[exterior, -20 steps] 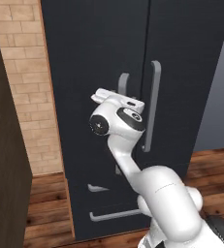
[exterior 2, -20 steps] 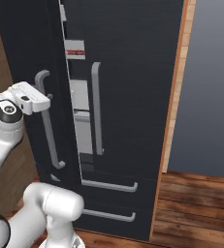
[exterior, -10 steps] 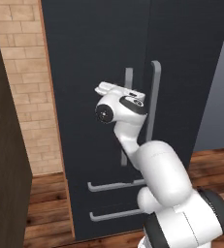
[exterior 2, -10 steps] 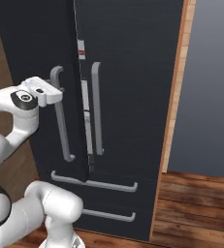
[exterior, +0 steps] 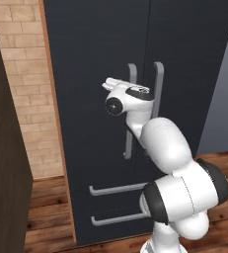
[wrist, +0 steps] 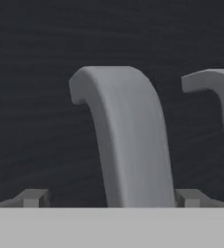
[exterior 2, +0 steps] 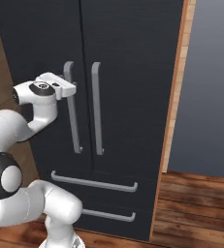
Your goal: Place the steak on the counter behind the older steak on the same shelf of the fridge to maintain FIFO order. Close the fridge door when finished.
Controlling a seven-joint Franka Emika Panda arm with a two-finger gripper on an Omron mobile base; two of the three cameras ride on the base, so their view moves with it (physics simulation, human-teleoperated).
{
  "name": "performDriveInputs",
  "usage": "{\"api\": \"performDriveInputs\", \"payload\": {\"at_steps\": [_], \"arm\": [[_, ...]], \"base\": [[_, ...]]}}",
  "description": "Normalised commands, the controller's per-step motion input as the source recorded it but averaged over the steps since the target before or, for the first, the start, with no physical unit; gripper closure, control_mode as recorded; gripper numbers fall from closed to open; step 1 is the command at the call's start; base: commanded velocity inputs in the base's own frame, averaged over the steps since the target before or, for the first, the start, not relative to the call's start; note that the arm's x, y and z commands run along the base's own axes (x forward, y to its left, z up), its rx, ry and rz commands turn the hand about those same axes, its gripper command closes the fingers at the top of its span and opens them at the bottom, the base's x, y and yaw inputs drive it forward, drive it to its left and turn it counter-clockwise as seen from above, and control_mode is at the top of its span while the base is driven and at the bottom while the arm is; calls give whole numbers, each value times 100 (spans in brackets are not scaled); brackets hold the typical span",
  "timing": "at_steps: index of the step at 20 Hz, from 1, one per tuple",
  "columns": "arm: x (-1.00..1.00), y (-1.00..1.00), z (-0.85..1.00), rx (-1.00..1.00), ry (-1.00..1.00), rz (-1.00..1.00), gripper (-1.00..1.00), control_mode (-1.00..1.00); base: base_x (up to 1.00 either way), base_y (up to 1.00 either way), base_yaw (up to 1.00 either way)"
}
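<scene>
The fridge (exterior: 95, 49) stands with both charcoal doors flush and shut, as the right base view (exterior 2: 133, 48) also shows. My gripper (exterior: 131, 87) is open at the top of the left door's grey bar handle (exterior: 128, 143), one finger on either side of it. The right base view shows the gripper (exterior 2: 71, 88) at that same handle (exterior 2: 74, 131). In the hand view the handle (wrist: 128, 135) rises between the two fingertips (wrist: 33, 198) of the gripper (wrist: 111, 198). The steak, the older steak, the shelf and the counter are hidden or out of view.
The right door's handle (exterior 2: 98, 111) runs parallel close by. Two drawer bars (exterior 2: 94, 183) lie below. A brick wall (exterior: 26, 99) and a dark cabinet side (exterior: 2, 173) are to the left, a grey wall (exterior 2: 210, 87) to the right, over wooden floor (exterior 2: 196, 203).
The left fridge door, ajar a second ago with a sliver of interior showing, has swung fully shut. My hand followed it at the handle, and the jaws stayed wide.
</scene>
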Motion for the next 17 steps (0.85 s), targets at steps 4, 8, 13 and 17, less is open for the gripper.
{"api": "performDriveInputs", "payload": {"at_steps": [4, 8, 13, 17], "arm": [[61, -1, 0, 0, 0, 0, -100, -100], [66, 0, 0, 0, 1, 0, -100, -100], [64, 0, 0, 0, 4, 1, -100, -100], [68, 0, 0, 0, 8, 0, -100, -100]], "base": [[0, 0, 0], [0, 0, 0], [0, 0, 0], [0, 0, 0]]}}
